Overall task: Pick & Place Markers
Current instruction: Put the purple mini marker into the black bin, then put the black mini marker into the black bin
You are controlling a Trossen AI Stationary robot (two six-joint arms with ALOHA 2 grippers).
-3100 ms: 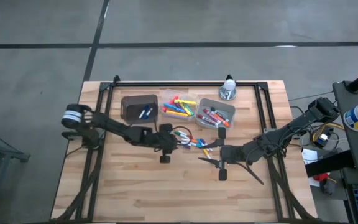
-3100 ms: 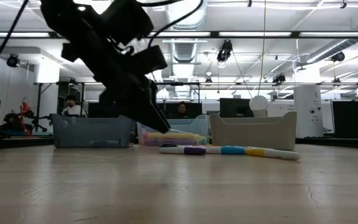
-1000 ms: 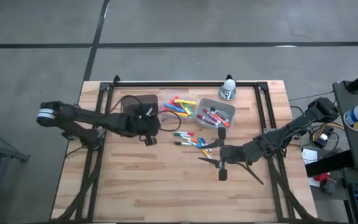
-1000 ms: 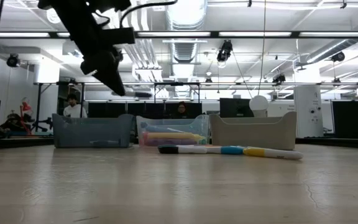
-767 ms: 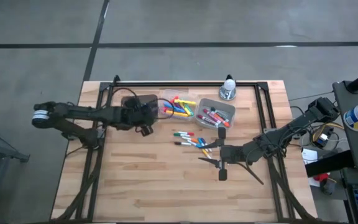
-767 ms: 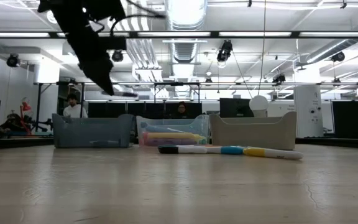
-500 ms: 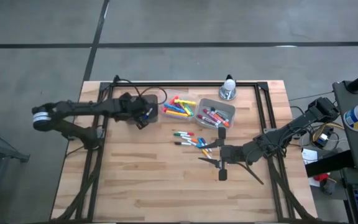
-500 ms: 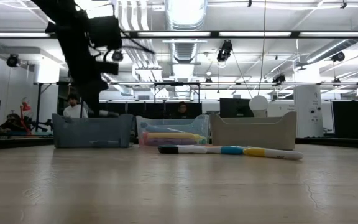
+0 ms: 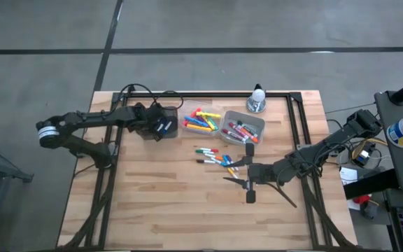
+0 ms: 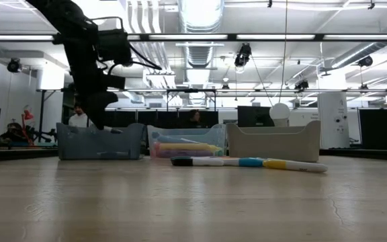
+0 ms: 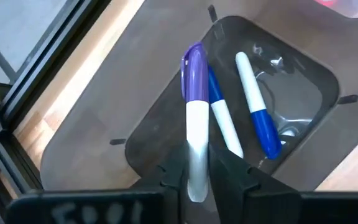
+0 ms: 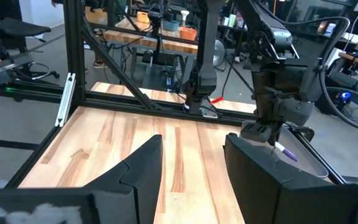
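pale wood table point(image 9: 187, 203), black frame point(image 9: 208, 94), grey concrete floor point(image 9: 47, 42)

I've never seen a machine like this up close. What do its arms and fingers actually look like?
Both arms are dark, slim and jointed. The left arm has a white-banded joint and a looping black cable. Each end effector, left and right, has two flat black fingers.

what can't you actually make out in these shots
- Low view: what lies inside the grey bin; its wall hides it.
- High view: whether the left gripper grips the purple marker; too small.
- Right wrist view: the loose markers; out of frame behind the right gripper.
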